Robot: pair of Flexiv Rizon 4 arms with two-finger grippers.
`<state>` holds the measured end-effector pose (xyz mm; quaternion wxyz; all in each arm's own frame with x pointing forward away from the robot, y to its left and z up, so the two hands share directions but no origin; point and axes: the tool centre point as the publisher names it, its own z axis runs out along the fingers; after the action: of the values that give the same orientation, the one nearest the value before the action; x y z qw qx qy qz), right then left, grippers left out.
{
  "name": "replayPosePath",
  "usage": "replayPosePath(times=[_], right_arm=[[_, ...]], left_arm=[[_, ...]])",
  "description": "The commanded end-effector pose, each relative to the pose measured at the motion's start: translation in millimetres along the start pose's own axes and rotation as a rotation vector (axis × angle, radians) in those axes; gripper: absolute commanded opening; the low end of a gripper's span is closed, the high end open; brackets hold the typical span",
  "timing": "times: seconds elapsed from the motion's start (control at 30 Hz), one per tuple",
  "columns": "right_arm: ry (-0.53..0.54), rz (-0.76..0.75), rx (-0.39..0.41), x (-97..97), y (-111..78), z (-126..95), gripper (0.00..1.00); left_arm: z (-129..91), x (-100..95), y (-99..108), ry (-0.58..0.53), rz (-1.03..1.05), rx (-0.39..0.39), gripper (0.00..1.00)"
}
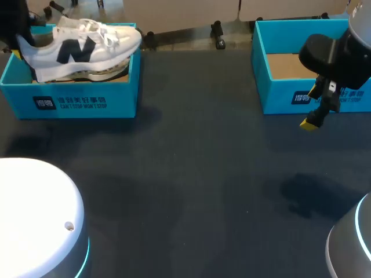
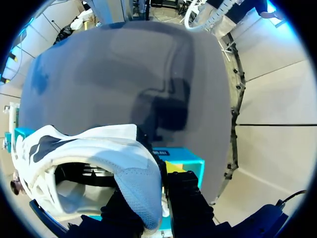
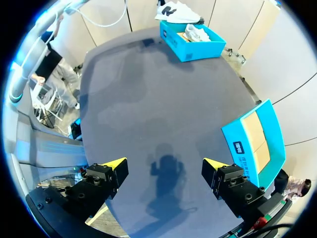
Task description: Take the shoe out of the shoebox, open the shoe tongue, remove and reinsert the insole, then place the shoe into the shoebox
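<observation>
In the head view the left gripper [image 1: 17,46] was mostly cut off at the picture's corner, a dark shape that hid the shoe [image 1: 87,45] at its heel. The right arm [image 1: 336,55] covered part of the second shoebox [image 1: 278,95], whose far end ran off the edge. In the left wrist view the heel hid most of the gripper's fingers, leaving one yellow tip [image 2: 173,166] visible, and in the right wrist view the white contents of the far shoebox [image 3: 190,49] were too small to tell.

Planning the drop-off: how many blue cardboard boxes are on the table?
2. One blue cardboard box at the far left, the white sneaker held above it; the other box at the far right, its visible floor bare.
</observation>
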<state>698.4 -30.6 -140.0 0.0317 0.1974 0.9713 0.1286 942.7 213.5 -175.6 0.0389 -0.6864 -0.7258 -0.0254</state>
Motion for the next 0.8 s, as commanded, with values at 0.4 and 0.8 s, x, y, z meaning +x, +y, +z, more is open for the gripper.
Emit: replayPosePath(times=[0.4, 0.8], right_arm=[[0.002, 0.001, 0.004, -0.9, 1.9, 1, 1.00], [0.002, 0.001, 0.004, -0.9, 1.9, 1, 1.00]], left_arm=[[-15, -66.3, -82, 0.048, 0.039, -0.055, 0.00], [-13, -115.1, -139, 0.061, 0.073, -0.036, 0.00]])
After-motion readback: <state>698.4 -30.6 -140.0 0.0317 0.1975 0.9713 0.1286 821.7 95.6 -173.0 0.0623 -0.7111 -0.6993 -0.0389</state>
